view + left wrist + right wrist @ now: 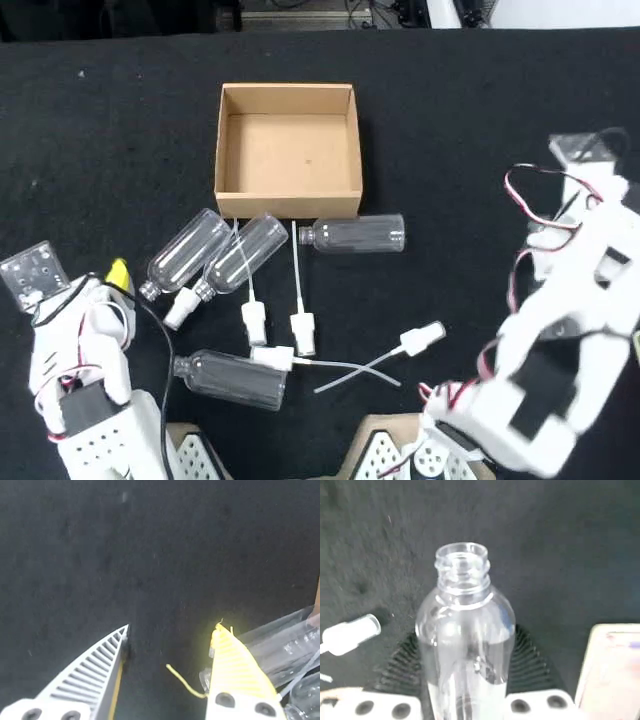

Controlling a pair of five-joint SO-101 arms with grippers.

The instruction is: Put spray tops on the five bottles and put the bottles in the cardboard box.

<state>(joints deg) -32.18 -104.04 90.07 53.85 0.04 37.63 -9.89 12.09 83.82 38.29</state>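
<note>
At the near right, the right arm [560,370] has its jaws clamped around a clear, uncapped bottle [465,625], its neck pointing away from the wrist. At the near left, the left arm [85,370] holds its jaws apart above the black desk [480,150]. Between the arms, a second bottle [230,378] lies on its side. Just beyond it, loose white spray tops [302,333] with thin tubes are scattered. Farther on, two bottles [190,250] lie side by side at a slant. A fifth bottle [352,235] lies just in front of the open cardboard box [288,204].
</note>
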